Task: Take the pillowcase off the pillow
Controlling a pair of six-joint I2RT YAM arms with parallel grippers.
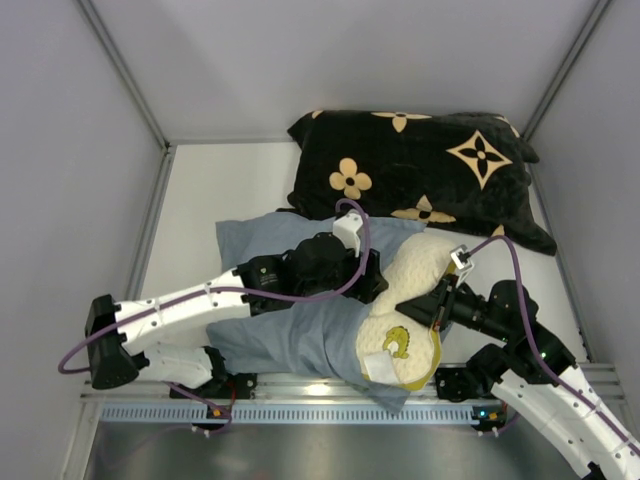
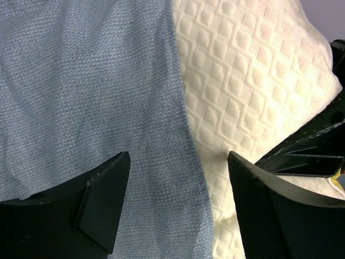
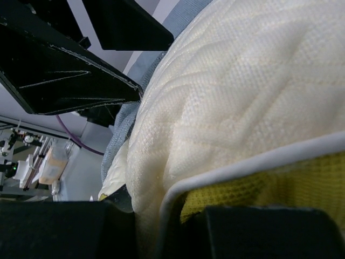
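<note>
The pillowcase (image 1: 290, 335) lies grey-blue side up at the near edge. The cream knit pillow (image 1: 412, 272) sticks out of its right end, showing its green-yellow emblem (image 1: 397, 343) and white tag (image 1: 377, 366). My left gripper (image 1: 375, 283) is open above the pillowcase's open hem. In the left wrist view its fingers (image 2: 102, 199) straddle the hem (image 2: 188, 145), with pillowcase (image 2: 81, 81) on the left and pillow (image 2: 248, 70) on the right. My right gripper (image 1: 440, 305) is shut on the pillow's right edge. In the right wrist view the pillow's piped edge (image 3: 226, 172) sits between its jaws.
A black cushion with tan flower motifs (image 1: 420, 170) lies at the back right, just beyond the pillow's far end. Grey walls stand close on the left, back and right. A metal rail (image 1: 330, 410) runs along the near edge by the arm bases.
</note>
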